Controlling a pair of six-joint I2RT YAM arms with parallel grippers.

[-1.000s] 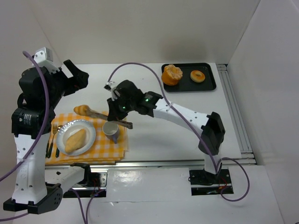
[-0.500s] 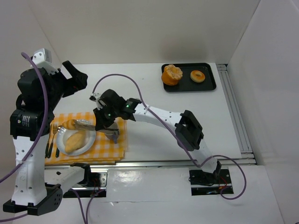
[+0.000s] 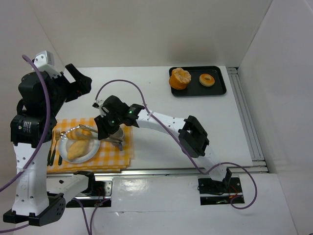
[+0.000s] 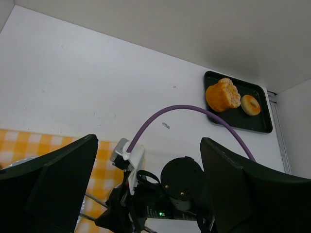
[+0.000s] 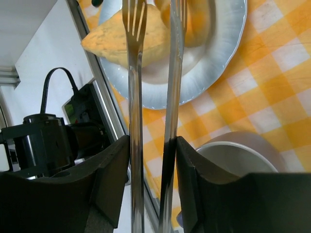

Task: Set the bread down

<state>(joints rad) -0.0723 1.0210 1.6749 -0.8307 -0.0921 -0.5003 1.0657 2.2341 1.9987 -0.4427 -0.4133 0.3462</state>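
Note:
Two golden pieces of bread lie on the white plate (image 3: pixel 94 148), one in the middle (image 3: pixel 78 147) and one at the far rim (image 3: pixel 72 131). My right gripper (image 3: pixel 101 130) reaches over the plate and is opening on a pair of metal tongs (image 3: pixel 86 129). In the right wrist view the tongs' arms (image 5: pixel 133 121) stand apart between my fingers (image 5: pixel 109 179), over the bread (image 5: pixel 116 41) and the plate (image 5: pixel 214 63). My left gripper (image 3: pixel 78 82) hangs open high above the table's left side, holding nothing.
The plate sits on a yellow checked cloth (image 3: pixel 117 155), with a fork and knife (image 3: pixel 55 143) to its left and a grey mug (image 3: pixel 117 133) to its right, under my right wrist. A black tray (image 3: pixel 217 90) with a bun and a doughnut stands at the back right.
My right arm swung left, carrying a piece of bread in the tongs from behind the cloth to the plate. The tongs' arms have now spread apart over the plate.

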